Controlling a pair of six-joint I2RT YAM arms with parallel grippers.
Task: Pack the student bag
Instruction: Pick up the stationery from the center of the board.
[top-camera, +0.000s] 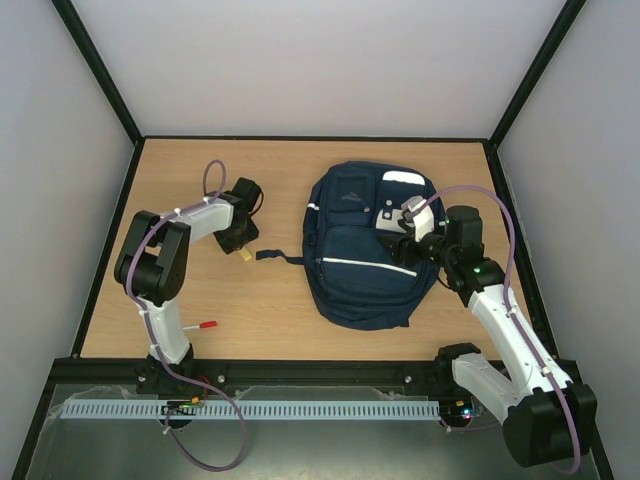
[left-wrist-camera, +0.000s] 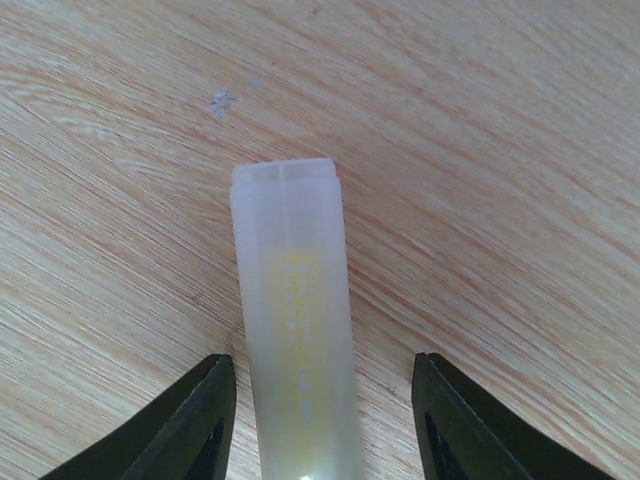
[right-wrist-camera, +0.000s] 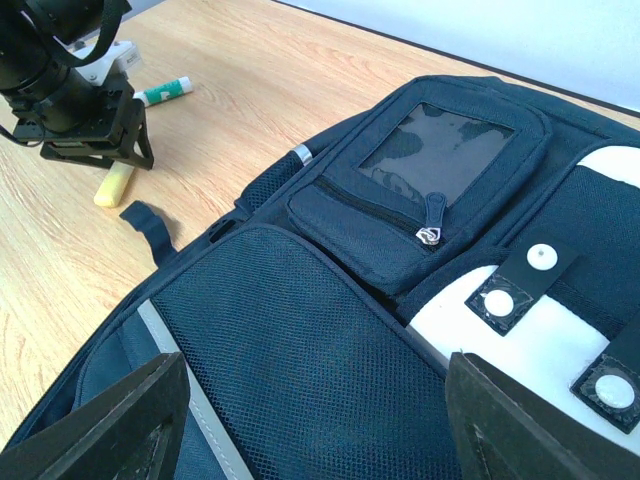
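The right wrist view's edges cut off our navy blue fabric backpack (right-wrist-camera: 300, 330); the translucent pale-yellow plastic stick (left-wrist-camera: 295, 330) is cropped below in the left wrist view; we cannot identify the tiny red-tipped object (top-camera: 203, 325).

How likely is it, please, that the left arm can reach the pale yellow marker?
Probably yes: the left claw stands open around the marker, with bare table beyond and nothing in the way.

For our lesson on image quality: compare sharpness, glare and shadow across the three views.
Top external: even, soft light, only faint shadows. Left wrist: the pale yellow marker looks soft, with a bright glint at the frame's bottom edge; the table grain is sharp. Right wrist: the student bag mesh is crisp, the gripper fingers blurred.
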